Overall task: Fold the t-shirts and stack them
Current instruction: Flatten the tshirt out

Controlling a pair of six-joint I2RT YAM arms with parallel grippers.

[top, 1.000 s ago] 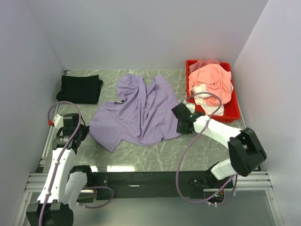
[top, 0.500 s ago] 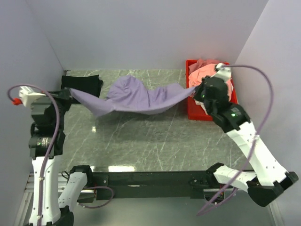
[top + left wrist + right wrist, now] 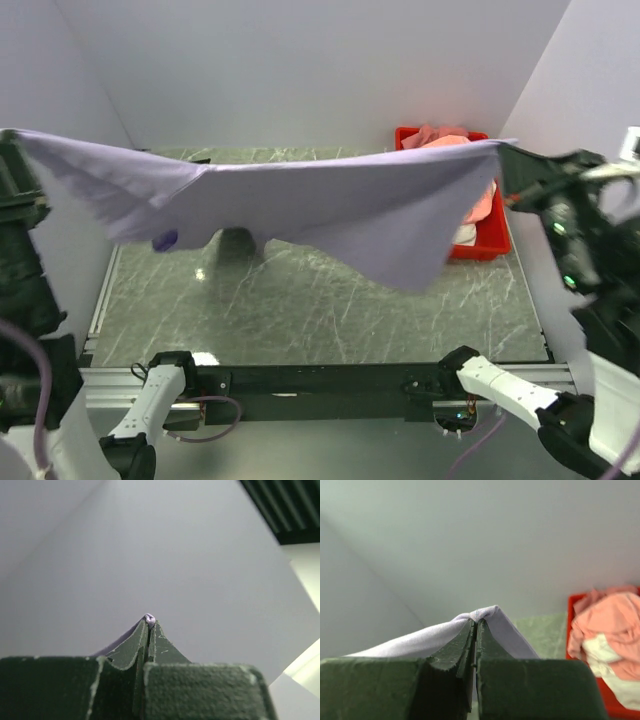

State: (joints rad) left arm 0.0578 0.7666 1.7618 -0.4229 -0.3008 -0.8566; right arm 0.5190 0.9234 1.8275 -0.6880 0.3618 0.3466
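Lavender-purple t-shirt held in the air as a wide sheet, spread by both arms. One upper corner sits over the red tray as the top view shows it. The cloth runs from there leftward, well away from the tray, to the frame's left edge. Its lowest tip hangs just left of the tray, above the desk.

Left end effector: fingers pressed together, with only a small nub of lavender cloth showing at their tips. In the top view this arm is cut off by the frame edge.

Right end effector: fingers closed on a fold of the same shirt, which drapes away to either side of the tips. In the top view the arm is blurred and partly out of frame.

The salmon-pink t-shirt lies crumpled in the tray, on top of the white t-shirt. From above, the hanging sheet hides most of the tray and both shirts.

A dark patch on the desk, far left of the tray and below the sheet, may be shadow or cloth; which cannot be told
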